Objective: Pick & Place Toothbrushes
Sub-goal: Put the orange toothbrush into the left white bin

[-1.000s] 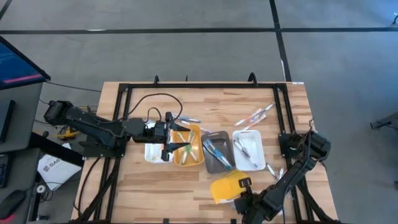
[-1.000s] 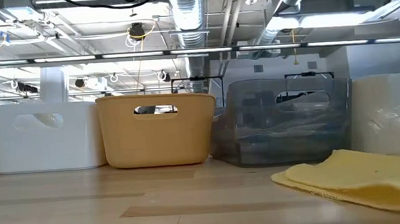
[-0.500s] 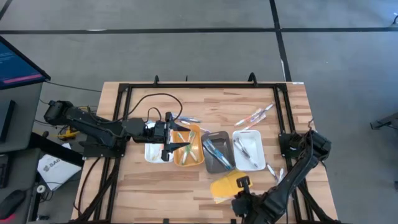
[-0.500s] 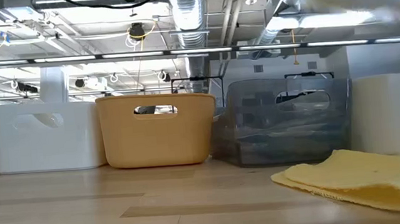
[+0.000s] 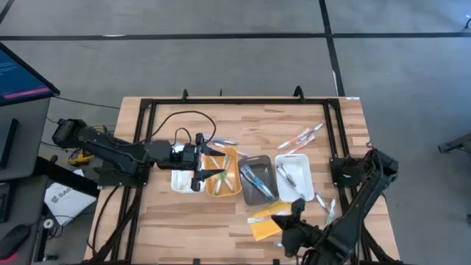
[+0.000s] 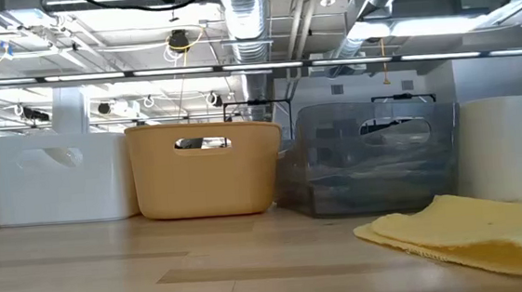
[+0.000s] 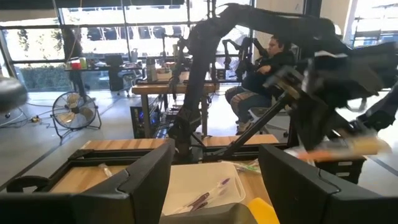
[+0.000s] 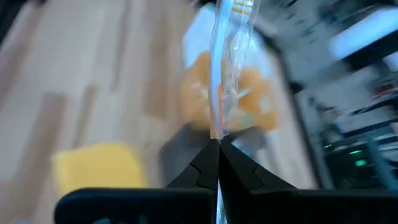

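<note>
toothbrush (image 8: 229,37) in a clear wrapper is being pinched between the closed fingertips of the right gripper (image 8: 217,144); the handle is running straight out ahead of the jaws, with the orange-marked end farthest from the grip. judged from its look, it is light, thin and stiff, and the glossy film is likely slippery, so a hold at the very end is risking a swing or slip; a hold nearer mid-handle would steady it. in the high view the right gripper (image 5: 292,211) is sitting near the table's front edge, at about 5 o'clock from the table centre, with the long item showing at about 9 o'clock from the fingers, above the yellow pad (image 5: 265,227).

remaining toothbrushes are lying in several places: some in the orange tray (image 5: 221,177), some in the grey tray (image 5: 256,180), some in the white tray (image 5: 294,177) at the right, and loose ones (image 5: 302,136) at about 1 o'clock on the bare wood. those in the trays are overlapping, so single handles look harder to isolate.

left gripper (image 5: 210,166) is hovering over the orange tray at about 9 o'clock from centre, fingers (image 7: 149,177) standing apart with nothing between them. a second white tray (image 5: 179,179) is lying under that arm.
</note>
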Tool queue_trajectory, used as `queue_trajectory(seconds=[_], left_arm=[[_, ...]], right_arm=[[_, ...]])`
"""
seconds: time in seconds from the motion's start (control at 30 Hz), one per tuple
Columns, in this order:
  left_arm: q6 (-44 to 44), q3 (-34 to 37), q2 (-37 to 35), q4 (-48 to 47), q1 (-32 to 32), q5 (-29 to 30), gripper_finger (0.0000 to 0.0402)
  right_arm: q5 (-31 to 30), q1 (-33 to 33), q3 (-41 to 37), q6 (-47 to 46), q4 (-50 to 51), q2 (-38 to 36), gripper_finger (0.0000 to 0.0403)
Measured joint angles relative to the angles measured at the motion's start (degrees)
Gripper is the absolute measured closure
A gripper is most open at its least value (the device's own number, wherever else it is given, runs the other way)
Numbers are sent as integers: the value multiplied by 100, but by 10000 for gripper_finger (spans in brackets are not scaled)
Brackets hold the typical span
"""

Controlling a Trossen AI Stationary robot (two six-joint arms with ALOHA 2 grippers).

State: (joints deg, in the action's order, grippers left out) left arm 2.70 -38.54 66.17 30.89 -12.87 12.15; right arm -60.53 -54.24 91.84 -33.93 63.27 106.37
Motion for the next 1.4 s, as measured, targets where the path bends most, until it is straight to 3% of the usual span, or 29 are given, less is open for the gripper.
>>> queue_trajectory(seconds=[0.3,0.4,0.63,0.73,0.83,1.03,1.13,1.2,1.3,1.4], left_arm=[[114,0,0,135,-32,-3,166],[114,0,-1,144,-40,-258,166],[288,0,0,223,-46,-1209,166],[295,0,-1,258,-46,-1508,166],[300,0,0,273,-48,-1716,166],[300,0,0,309,-70,-1808,166],[302,0,-1,310,-70,-1808,166],[302,0,-1,313,-70,-1808,166],[302,2,0,407,-70,-1808,166],[302,2,-2,407,-147,-1817,166]], right_arm=[[-1776,-242,-1294,-95,-1034,-1087,403],[-2207,-199,-1784,-319,-1320,-1442,403],[-2402,112,-2270,-470,-1662,-1913,403],[-2356,322,-2271,-84,-1949,-1913,403],[-1936,615,-2274,1053,-2904,-1891,403],[-374,1187,-2274,4755,-6490,-1678,403],[-229,1273,-2274,6126,-8023,-1668,403],[239,1352,-2270,6621,-8713,-1687,403],[1651,1580,-2270,6612,-9378,-1710,403],[1873,1884,-2270,6338,-9522,-1706,403]])
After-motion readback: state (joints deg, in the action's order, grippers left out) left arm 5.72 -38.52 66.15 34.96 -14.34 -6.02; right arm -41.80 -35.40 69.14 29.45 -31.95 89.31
